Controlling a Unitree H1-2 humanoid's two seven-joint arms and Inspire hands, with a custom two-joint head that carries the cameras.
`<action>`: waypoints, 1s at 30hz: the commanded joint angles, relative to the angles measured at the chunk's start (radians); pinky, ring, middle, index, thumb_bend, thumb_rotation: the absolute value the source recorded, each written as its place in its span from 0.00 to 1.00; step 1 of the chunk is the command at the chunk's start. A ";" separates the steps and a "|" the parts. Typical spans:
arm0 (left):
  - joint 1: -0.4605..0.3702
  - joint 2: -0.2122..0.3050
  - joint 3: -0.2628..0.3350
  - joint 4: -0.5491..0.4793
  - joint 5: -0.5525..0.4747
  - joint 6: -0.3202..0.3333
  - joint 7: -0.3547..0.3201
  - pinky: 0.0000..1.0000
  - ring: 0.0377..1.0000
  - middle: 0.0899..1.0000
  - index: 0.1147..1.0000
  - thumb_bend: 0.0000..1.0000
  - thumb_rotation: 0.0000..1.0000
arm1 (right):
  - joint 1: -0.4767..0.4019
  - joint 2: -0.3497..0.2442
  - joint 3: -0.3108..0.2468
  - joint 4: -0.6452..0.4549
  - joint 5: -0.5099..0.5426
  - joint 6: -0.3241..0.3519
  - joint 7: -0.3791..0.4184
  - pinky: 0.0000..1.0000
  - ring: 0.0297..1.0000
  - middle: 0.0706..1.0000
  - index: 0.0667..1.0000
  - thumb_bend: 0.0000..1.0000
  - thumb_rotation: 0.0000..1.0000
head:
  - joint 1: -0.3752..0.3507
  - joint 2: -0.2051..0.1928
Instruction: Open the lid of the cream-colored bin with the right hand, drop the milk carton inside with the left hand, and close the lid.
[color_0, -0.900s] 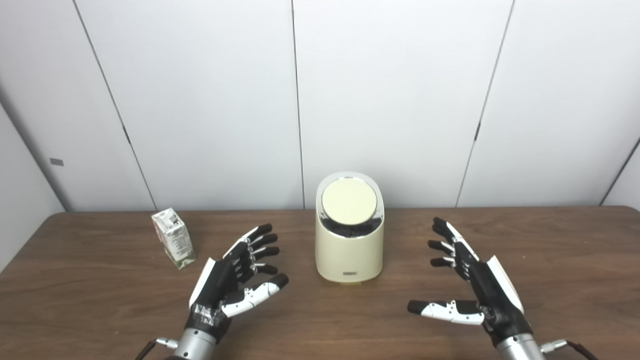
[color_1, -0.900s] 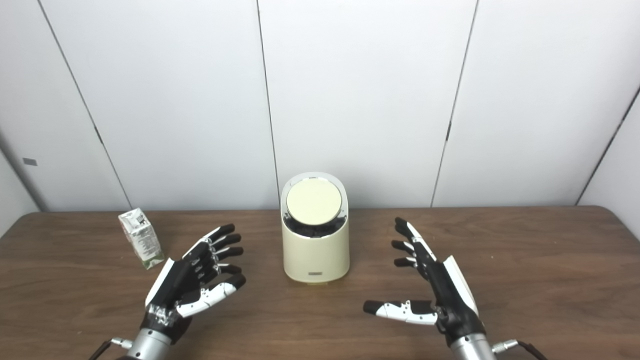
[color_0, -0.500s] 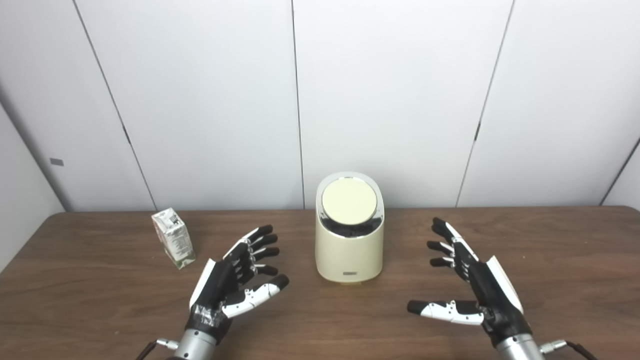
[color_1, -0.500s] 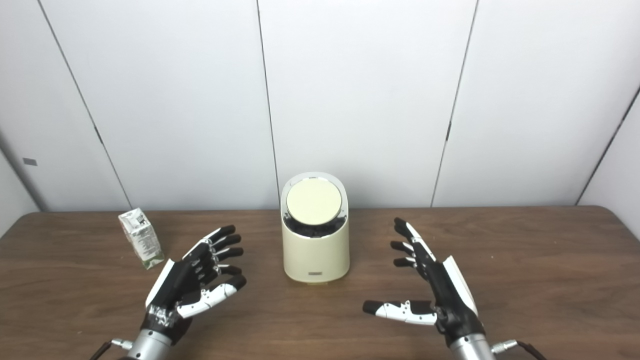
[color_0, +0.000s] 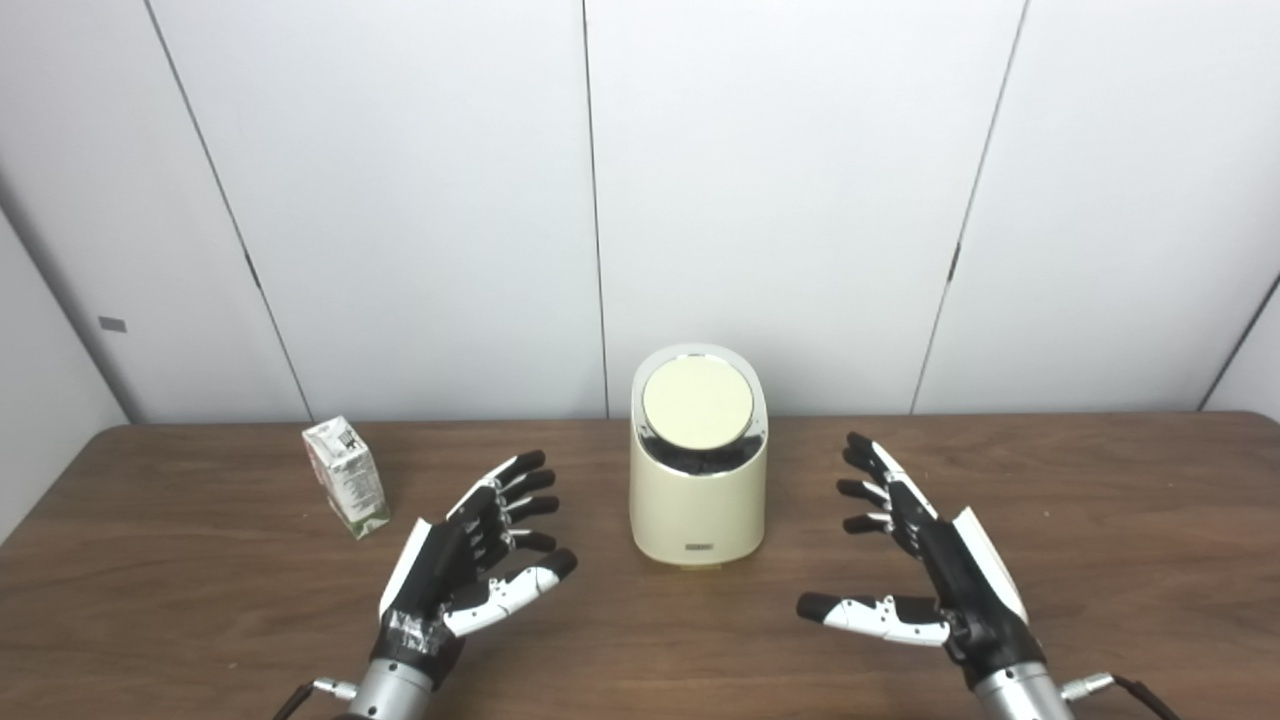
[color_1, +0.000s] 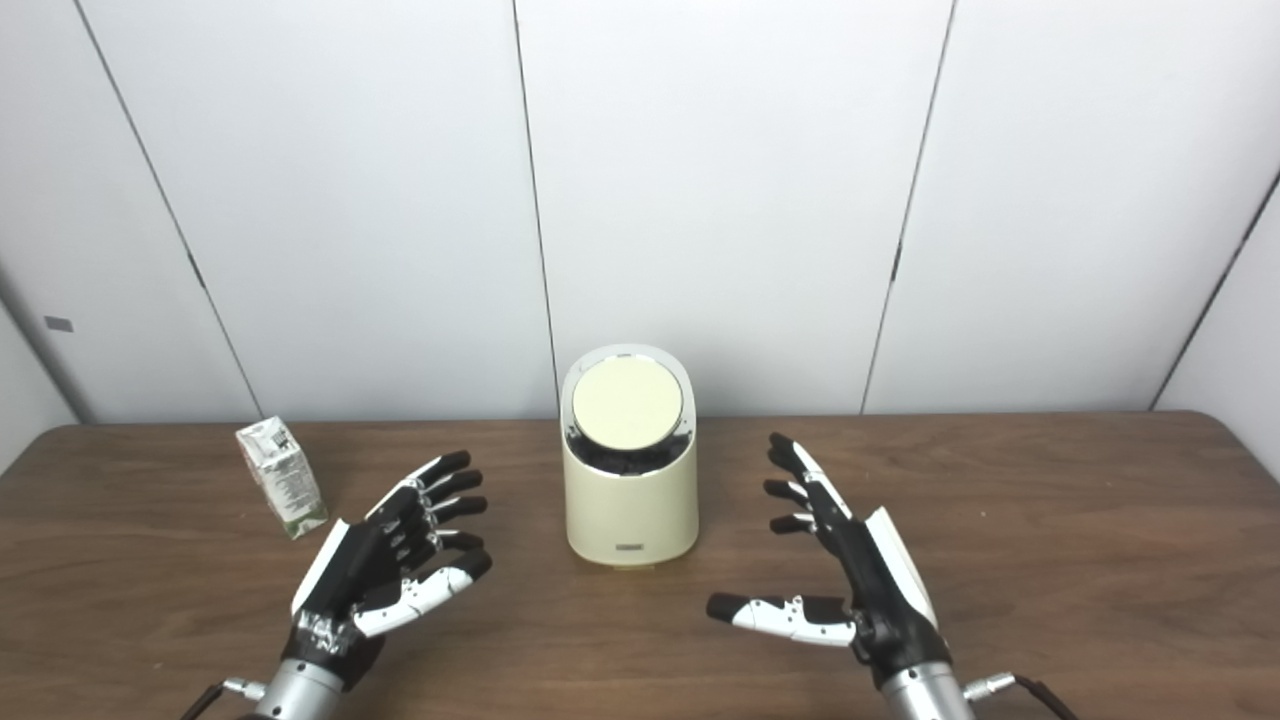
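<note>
Cream bin (color_0: 698, 480), lid (color_0: 698, 402) closed, mid-worktop near far edge; milk carton (color_0: 347, 476) toward left edge. Right hand (color_0: 925, 555) and left hand (color_0: 470, 555), fingers spread, empty. Right should approach lid from above, without tipping bin.

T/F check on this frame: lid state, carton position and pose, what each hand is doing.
1. The round lid of the cream-colored bin is down. True.
2. The small white milk carton lies inside the bin. False: it stands on the brown wooden table, to the bin's left.
3. The left hand holds the carton. False: open, empty, apart from it.
4. The right hand is open, right of the bin, not touching it. True.
5. The carton stands upright. True.
</note>
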 joint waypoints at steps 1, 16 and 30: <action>-0.035 0.004 0.003 -0.007 -0.005 -0.035 0.000 0.65 0.78 0.83 0.89 0.69 0.18 | -0.057 0.001 -0.001 -0.044 0.002 0.009 -0.004 0.75 0.89 0.94 0.93 0.80 0.40 | 0.001 0.001; -0.055 -0.004 0.002 0.022 0.000 -0.041 0.004 0.66 0.79 0.83 0.90 0.68 0.17 | -0.250 0.036 -0.002 0.018 -0.072 0.180 -0.050 0.81 0.91 0.94 0.95 0.88 0.45 | -0.013 -0.015; -0.065 -0.020 -0.003 0.040 0.006 -0.055 0.007 0.65 0.79 0.83 0.90 0.69 0.16 | -0.460 -0.007 0.087 0.107 -0.224 0.398 0.001 0.74 0.89 0.95 0.97 0.91 0.47 | 0.001 -0.019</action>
